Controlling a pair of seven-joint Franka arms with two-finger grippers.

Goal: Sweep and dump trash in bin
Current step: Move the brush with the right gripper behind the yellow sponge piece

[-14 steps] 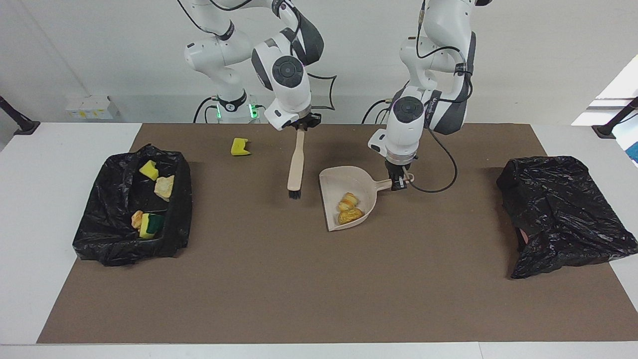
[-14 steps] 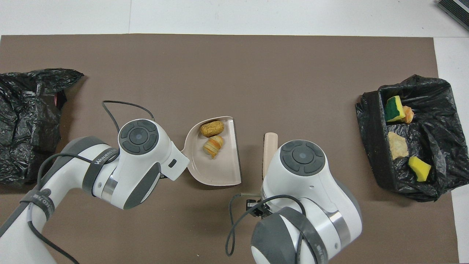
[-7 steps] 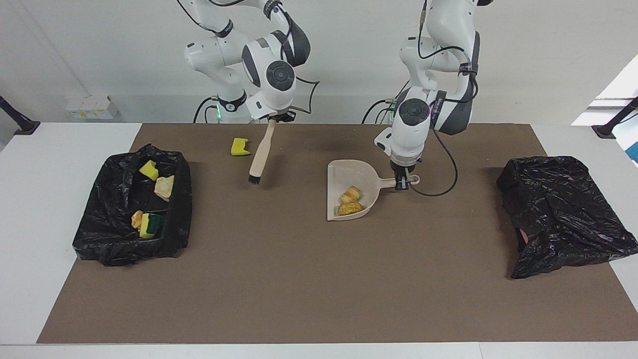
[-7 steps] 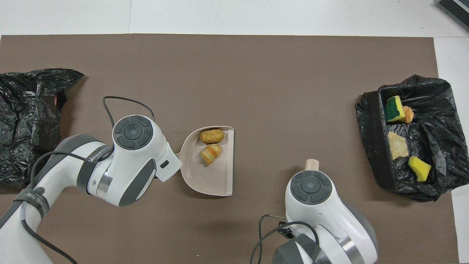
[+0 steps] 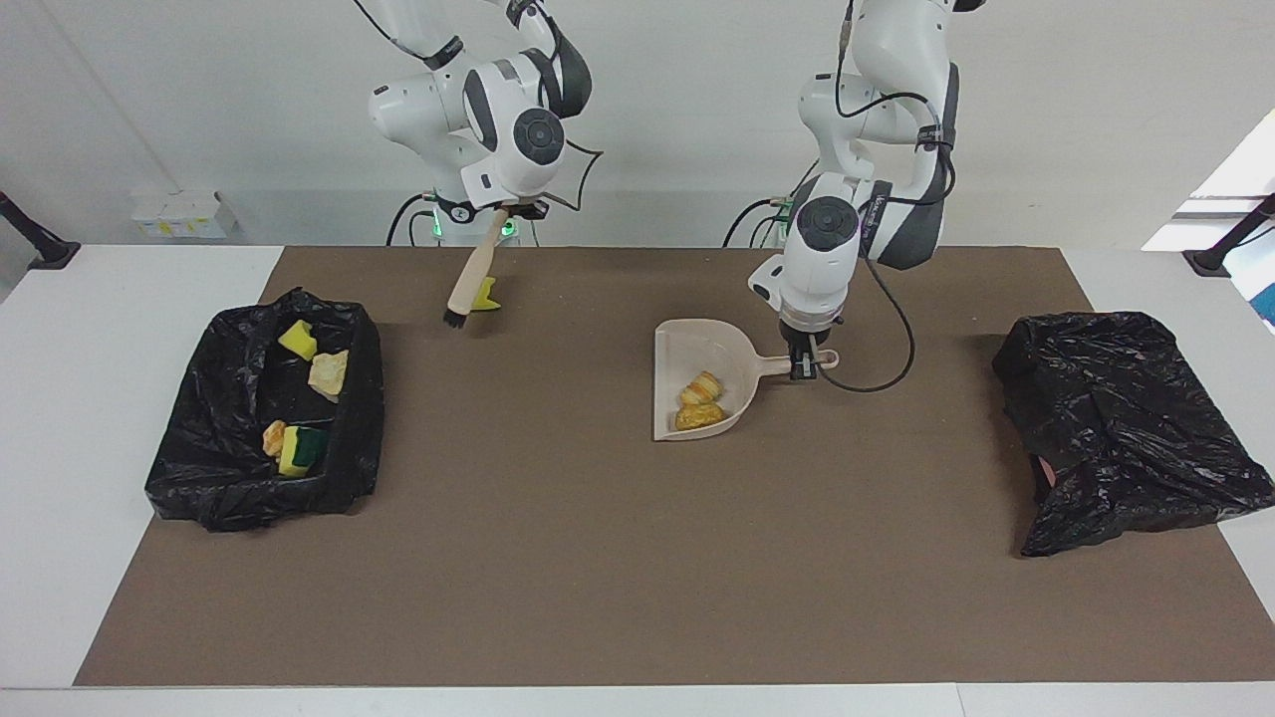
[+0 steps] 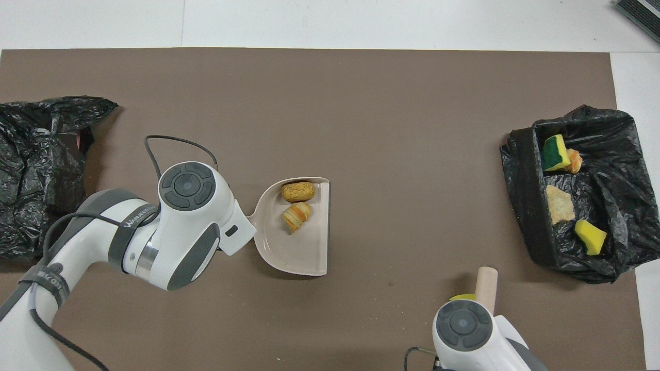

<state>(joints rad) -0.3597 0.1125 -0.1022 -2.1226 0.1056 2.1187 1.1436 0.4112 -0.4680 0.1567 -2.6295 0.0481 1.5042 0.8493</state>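
Observation:
My left gripper point(image 5: 805, 365) is shut on the handle of the beige dustpan point(image 5: 687, 349), which rests on the brown mat. Two tan bread-like pieces of trash point(image 5: 700, 400) point(image 6: 296, 203) lie in the dustpan point(image 6: 304, 247). A wooden brush point(image 5: 470, 274) hangs tilted from my right gripper point(image 5: 515, 210), which is shut on its handle. Its bristles sit beside a loose yellow sponge chunk point(image 5: 488, 295) near the robots' edge. From overhead the brush point(image 6: 486, 281) and sponge chunk point(image 6: 463, 297) peek out past the right arm. The black-lined bin point(image 5: 364, 398) point(image 6: 526, 206) holds several trash pieces.
A second crumpled black bag point(image 5: 1126, 428) point(image 6: 41, 165) lies at the left arm's end of the table. A black cable point(image 5: 882, 349) loops from the left arm over the mat beside the dustpan handle.
The right arm has swung the brush away from the dustpan, toward the robots and the bin's end, up to the yellow sponge chunk. The dustpan shifted slightly and squared up, then stayed still.

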